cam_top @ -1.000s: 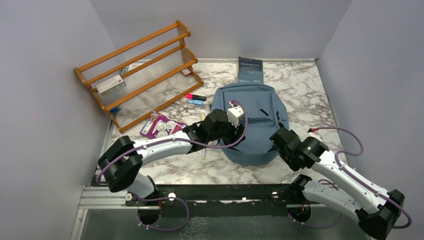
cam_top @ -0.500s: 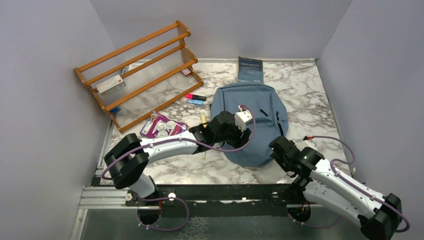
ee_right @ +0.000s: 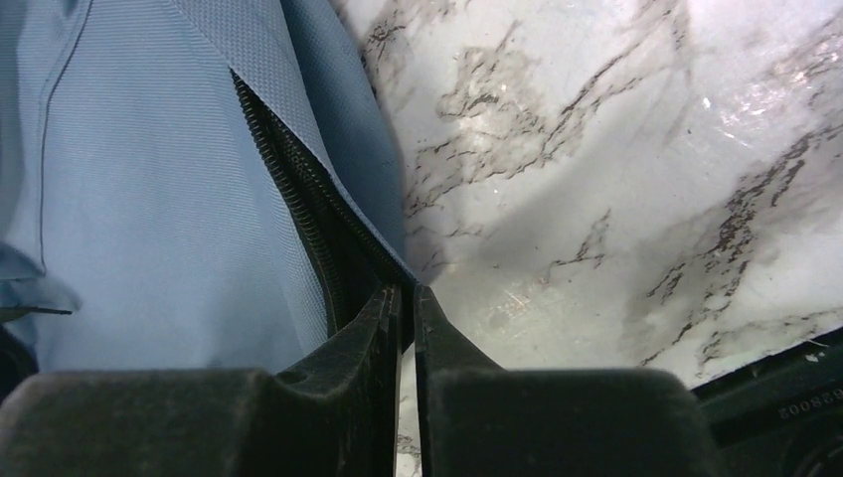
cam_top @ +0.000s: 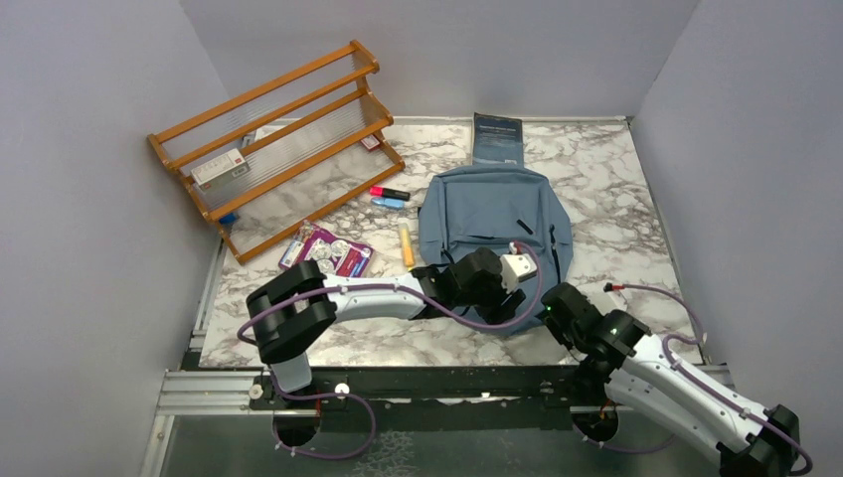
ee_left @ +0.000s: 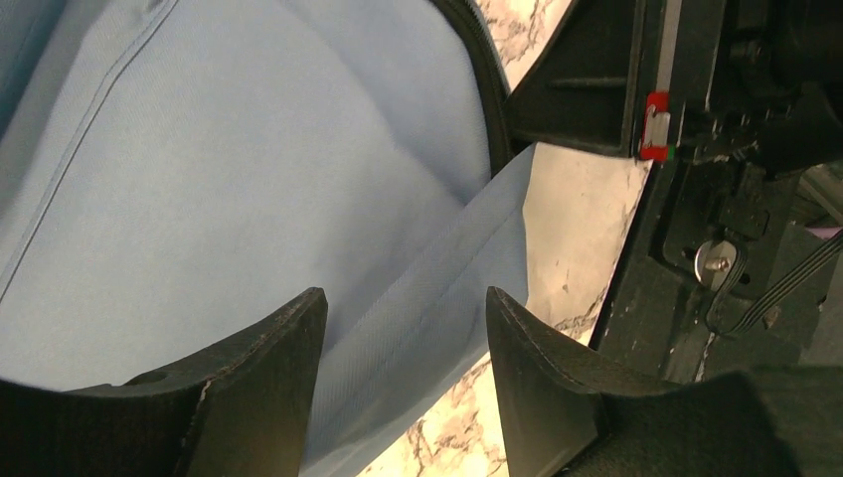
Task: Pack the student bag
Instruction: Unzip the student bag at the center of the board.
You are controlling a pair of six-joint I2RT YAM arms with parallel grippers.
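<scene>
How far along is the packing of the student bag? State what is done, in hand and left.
Done: nothing visibly packed; the student bag lies flat. In hand: the right fingers pinch its edge by the zipper, the left fingers stand open over a fabric flap. Left: opening it and probably loading the book, highlighters and purple packet, all outside it.

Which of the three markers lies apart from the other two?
The yellow marker, beside the student bag; the pink marker and blue marker lie together farther back.
</scene>
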